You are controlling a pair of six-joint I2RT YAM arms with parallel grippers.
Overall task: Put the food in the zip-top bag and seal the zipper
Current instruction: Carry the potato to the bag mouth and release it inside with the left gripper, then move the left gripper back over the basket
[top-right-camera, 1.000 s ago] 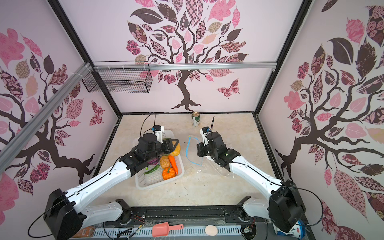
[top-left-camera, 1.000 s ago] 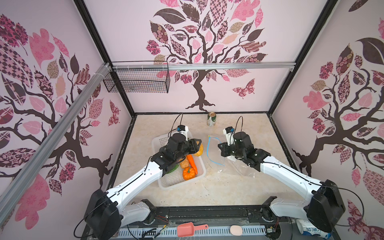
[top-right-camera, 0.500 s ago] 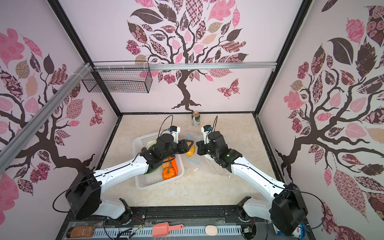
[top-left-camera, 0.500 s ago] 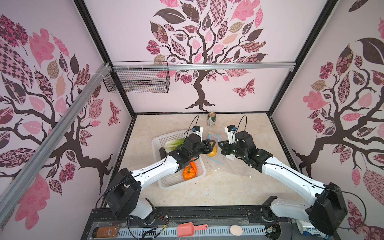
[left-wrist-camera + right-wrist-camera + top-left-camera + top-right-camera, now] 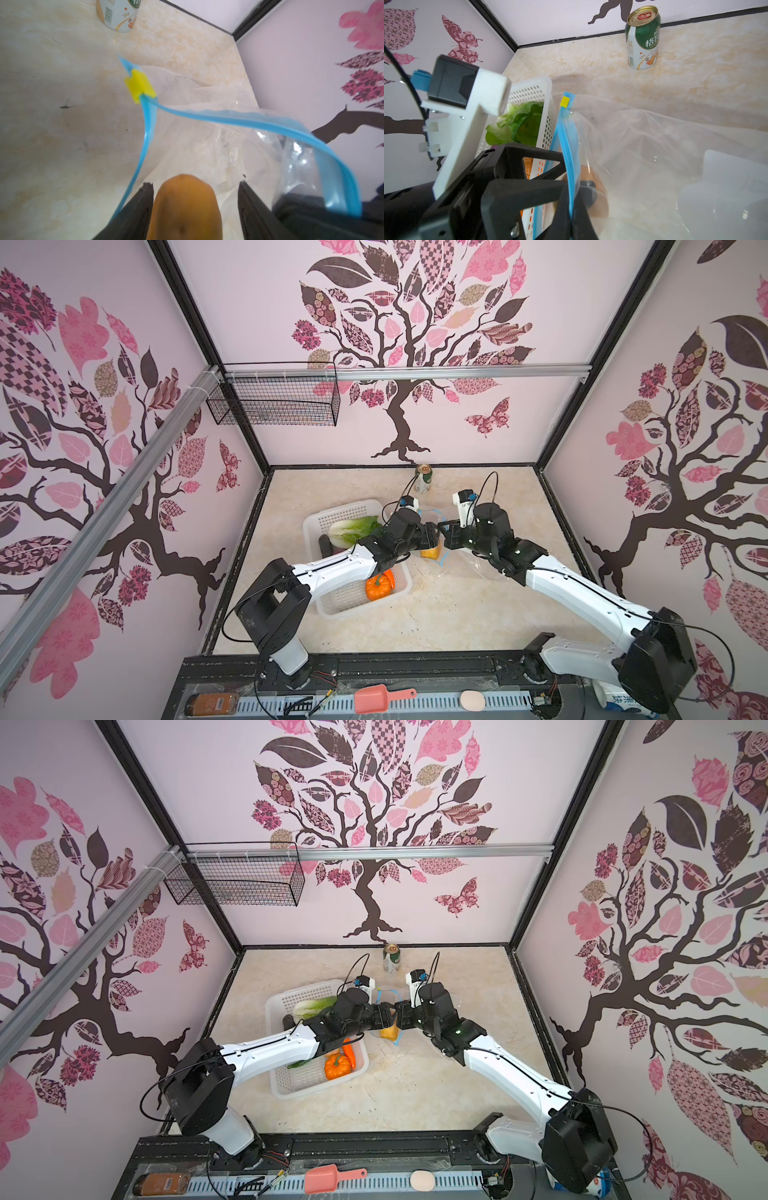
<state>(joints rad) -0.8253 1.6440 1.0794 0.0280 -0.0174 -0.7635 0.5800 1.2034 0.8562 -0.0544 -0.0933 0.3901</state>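
The zip-top bag (image 5: 478,568) lies clear and crinkly right of the basket, mouth held apart. My right gripper (image 5: 571,207) is shut on its blue zipper (image 5: 568,145), lifting one edge; the yellow slider (image 5: 140,86) sits at the far end. My left gripper (image 5: 195,185) is open at the mouth, meeting the right gripper (image 5: 446,537) in both top views. A yellow-orange mango-like food sits between its fingers, one finger (image 5: 249,203) clear of it. Lettuce (image 5: 355,529), pumpkin (image 5: 378,585) and carrot (image 5: 349,1054) stay in the basket.
The white perforated basket (image 5: 345,510) stands left of the bag under my left arm. A green-and-white can (image 5: 423,479) stands upright near the back wall. A white label (image 5: 726,187) shows on the bag. A black wire basket (image 5: 274,404) hangs on the back rail.
My left arm swung right from the basket to the bag's mouth, carrying the mango-like food. Its jaws have since opened off the mango-like food. The right gripper kept its hold on the zipper edge.
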